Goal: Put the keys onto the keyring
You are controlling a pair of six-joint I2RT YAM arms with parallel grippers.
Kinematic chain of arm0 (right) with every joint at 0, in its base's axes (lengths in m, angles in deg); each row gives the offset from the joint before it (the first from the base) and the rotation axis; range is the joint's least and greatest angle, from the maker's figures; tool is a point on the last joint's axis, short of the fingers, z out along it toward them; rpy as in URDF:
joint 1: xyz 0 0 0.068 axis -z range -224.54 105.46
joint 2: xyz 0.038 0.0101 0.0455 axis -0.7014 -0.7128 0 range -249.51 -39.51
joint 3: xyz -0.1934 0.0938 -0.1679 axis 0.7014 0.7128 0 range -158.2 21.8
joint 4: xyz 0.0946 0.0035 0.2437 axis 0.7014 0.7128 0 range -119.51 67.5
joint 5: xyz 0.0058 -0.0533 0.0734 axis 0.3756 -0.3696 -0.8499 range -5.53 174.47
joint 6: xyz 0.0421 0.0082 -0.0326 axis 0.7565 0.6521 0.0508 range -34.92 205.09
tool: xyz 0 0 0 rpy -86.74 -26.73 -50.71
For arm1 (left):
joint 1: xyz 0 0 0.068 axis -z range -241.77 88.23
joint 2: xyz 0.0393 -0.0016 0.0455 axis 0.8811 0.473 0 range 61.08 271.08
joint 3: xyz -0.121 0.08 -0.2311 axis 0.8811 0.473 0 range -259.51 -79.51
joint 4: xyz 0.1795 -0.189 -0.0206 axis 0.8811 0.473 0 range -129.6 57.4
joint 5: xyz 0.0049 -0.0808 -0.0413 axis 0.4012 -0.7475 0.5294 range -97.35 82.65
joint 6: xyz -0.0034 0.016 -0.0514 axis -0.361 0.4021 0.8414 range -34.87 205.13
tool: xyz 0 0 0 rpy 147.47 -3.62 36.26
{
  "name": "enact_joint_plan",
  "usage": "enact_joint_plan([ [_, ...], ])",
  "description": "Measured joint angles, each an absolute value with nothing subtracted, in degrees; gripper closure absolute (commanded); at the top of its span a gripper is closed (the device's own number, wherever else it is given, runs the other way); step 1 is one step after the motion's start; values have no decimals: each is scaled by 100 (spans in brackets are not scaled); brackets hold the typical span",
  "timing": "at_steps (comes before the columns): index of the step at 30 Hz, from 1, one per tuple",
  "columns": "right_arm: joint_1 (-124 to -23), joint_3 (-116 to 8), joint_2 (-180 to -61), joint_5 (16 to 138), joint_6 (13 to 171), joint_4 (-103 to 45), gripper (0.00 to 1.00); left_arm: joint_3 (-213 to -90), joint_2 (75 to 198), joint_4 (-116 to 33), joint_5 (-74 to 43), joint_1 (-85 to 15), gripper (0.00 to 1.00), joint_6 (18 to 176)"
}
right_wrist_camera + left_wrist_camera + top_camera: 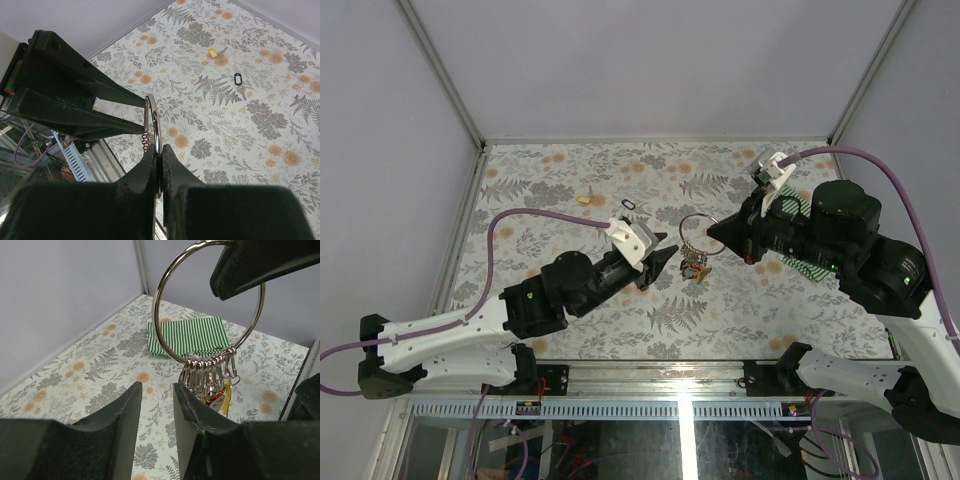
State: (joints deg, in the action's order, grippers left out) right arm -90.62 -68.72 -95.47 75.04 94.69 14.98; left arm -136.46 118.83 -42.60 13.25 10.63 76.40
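My left arm (pixel 450 335) has white shells on its lower links and chunky black motor housings further out. The right arm (pixel 845 212) is built the same way. A purple cable (pixel 550 213) runs to the left wrist's white camera mount (pixel 635 238), and I see a matching right cable (pixel 860 152) and right camera mount (pixel 775 170). The left gripper (pixel 670 256) and right gripper (pixel 712 232) are matte black, each with fingers (pixel 115 415) tapering to wedge-shaped tips.
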Motion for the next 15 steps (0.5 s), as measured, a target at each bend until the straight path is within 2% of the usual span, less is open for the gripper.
enact_joint_plan([
  [15, -9062, -6872, -9547, 7585, 9471, 1496, 100, -13635, 11844, -4265, 1238, 1218, 68, 7865],
])
